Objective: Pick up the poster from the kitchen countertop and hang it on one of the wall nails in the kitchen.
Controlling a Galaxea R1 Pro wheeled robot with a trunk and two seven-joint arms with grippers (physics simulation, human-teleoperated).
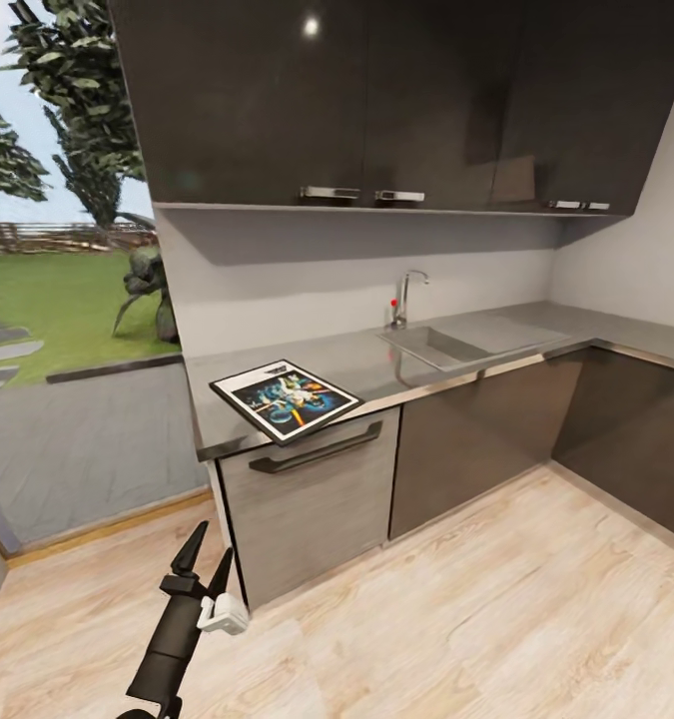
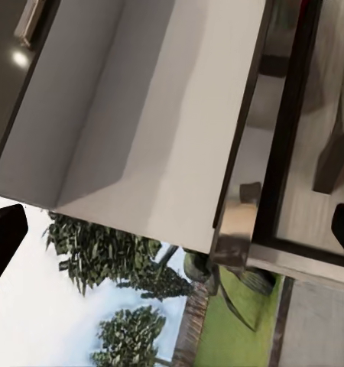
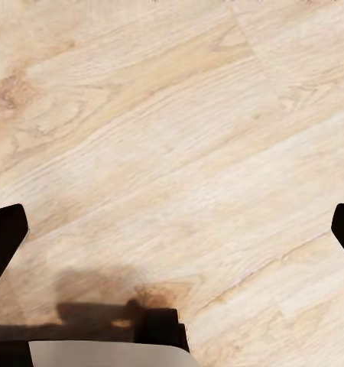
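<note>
The poster (image 1: 287, 399) lies flat near the left end of the kitchen countertop (image 1: 536, 335), its black frame close to the front edge and its colourful art facing up. My left gripper (image 1: 212, 546) is low in front of the cabinets, below and left of the poster. It points upward, open and holding nothing. In the left wrist view its dark fingertips (image 2: 5, 233) stand wide apart before the grey wall and the countertop's end. My right gripper (image 3: 172, 229) is open over the wood floor, with nothing between its fingers.
A sink (image 1: 441, 347) with a chrome tap (image 1: 406, 295) is set into the worktop right of the poster. Dark upper cabinets (image 1: 376, 100) hang above. A drawer with a long handle (image 1: 317, 449) sits below the poster. A glass wall (image 1: 67, 330) to the left shows the garden.
</note>
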